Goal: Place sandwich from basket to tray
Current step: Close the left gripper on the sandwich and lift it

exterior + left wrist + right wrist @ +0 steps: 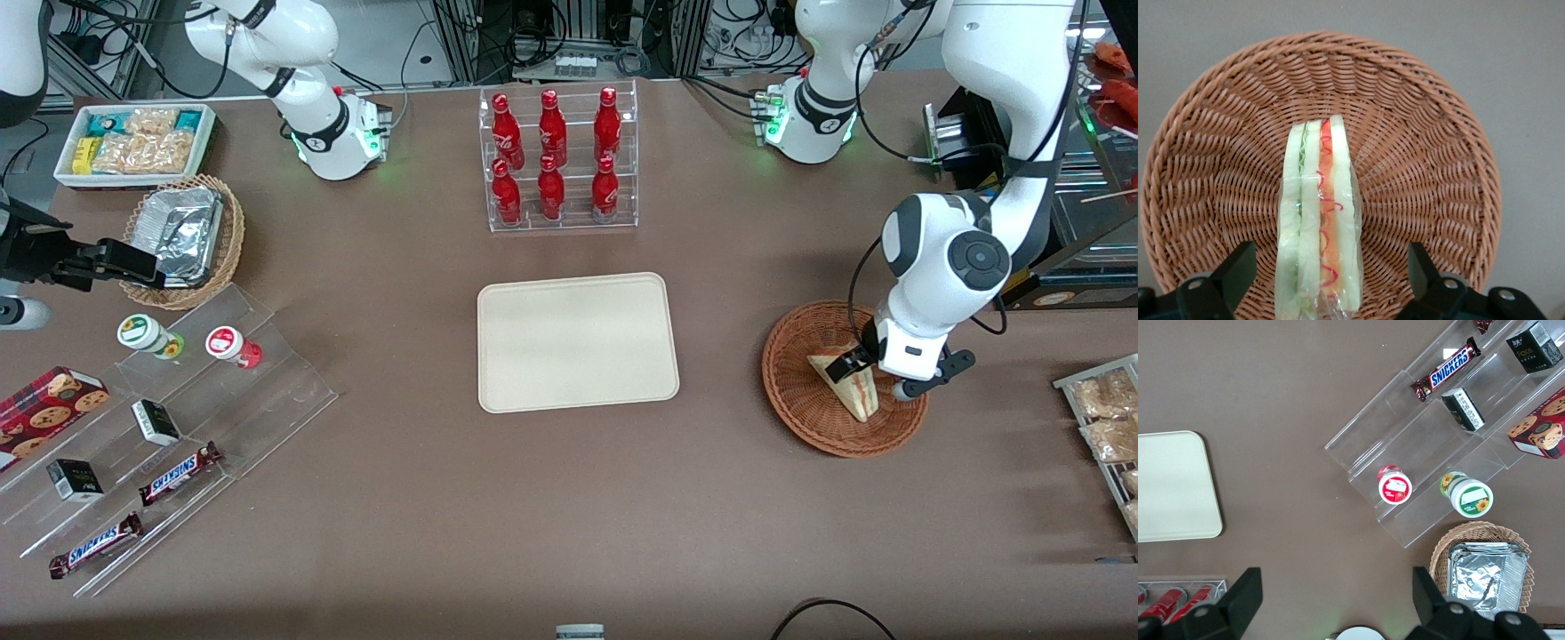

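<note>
The sandwich [849, 382] [1319, 220], a plastic-wrapped wedge of pale bread with green and red-orange filling, lies in the round reddish-brown basket [805, 409] [1431, 167] toward the working arm's end of the table. My gripper [876, 373] [1328, 273] hovers low over the basket, open, one black finger [1235, 270] on each side of the sandwich with gaps between them and the bread. The cream tray [576, 342] [1171, 487] lies bare in the middle of the table.
A clear rack of red bottles [557, 160] stands farther from the front camera than the tray. Snack racks with packets [1102, 427] sit at the table edge beside the basket. A tan basket with foil containers [182, 236] and acrylic shelves with candy bars [210, 452] lie toward the parked arm's end.
</note>
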Tool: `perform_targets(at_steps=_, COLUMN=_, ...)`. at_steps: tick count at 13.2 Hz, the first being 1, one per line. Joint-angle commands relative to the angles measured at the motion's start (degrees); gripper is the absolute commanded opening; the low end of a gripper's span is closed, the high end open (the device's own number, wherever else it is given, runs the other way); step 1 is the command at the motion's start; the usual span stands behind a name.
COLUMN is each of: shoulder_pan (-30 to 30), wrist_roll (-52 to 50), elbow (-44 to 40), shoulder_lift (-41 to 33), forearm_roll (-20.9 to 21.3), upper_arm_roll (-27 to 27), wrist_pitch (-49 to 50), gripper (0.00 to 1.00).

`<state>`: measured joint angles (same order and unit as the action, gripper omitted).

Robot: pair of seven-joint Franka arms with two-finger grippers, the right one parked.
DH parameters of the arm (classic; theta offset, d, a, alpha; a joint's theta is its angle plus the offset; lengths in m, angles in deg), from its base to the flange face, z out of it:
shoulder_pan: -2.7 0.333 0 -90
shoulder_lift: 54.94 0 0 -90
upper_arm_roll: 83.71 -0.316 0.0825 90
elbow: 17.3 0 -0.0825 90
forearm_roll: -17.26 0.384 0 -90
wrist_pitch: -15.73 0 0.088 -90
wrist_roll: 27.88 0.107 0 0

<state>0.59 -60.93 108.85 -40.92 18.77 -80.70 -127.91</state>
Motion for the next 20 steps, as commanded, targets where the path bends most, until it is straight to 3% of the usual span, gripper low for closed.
perform_targets(at_steps=1, shoulder_pan=0.09, wrist_roll=-1.14, elbow=0.59, shoulder_lift=0.83, forearm_roll=0.34, upper_arm_roll=-0.02, wrist_pitch=-1.64, gripper=1.00)
perform_targets(at_steps=4, shoulder_pan=0.17, wrist_roll=-1.14, elbow=0.76, shoulder_lift=1.53, forearm_roll=0.34, upper_arm_roll=-0.11, wrist_pitch=-1.91, gripper=0.79)
perform_targets(at_steps=6, shoulder_pan=0.17, wrist_roll=-1.14, elbow=1.12, shoulder_lift=1.88, forearm_roll=0.34, upper_arm_roll=-0.20, wrist_pitch=-1.91, gripper=0.52)
perform_targets(at_steps=9, shoulder_pan=0.17, wrist_roll=-1.06, elbow=1.03, shoulder_lift=1.80, forearm_roll=0.34, upper_arm_roll=-0.29, wrist_pitch=-1.64, gripper=0.00)
perform_targets(at_steps=13, shoulder_pan=0.09, wrist_roll=-0.79, elbow=-2.03, shoulder_lift=-1.53, forearm_roll=0.95, upper_arm_roll=-0.20, wrist_pitch=3.77, gripper=0.00)
perform_targets(at_steps=16, shoulder_pan=-0.70, wrist_roll=-0.79, elbow=-14.22, shoulder_lift=-1.90, forearm_roll=0.95, upper_arm_roll=2.51, wrist_pitch=19.75, gripper=0.00)
perform_targets(at_steps=20, shoulder_pan=-4.02, wrist_roll=-4.28, elbow=-25.49, shoulder_lift=0.65, forearm_roll=1.13, upper_arm_roll=7.44, wrist_pitch=30.07, gripper=0.00)
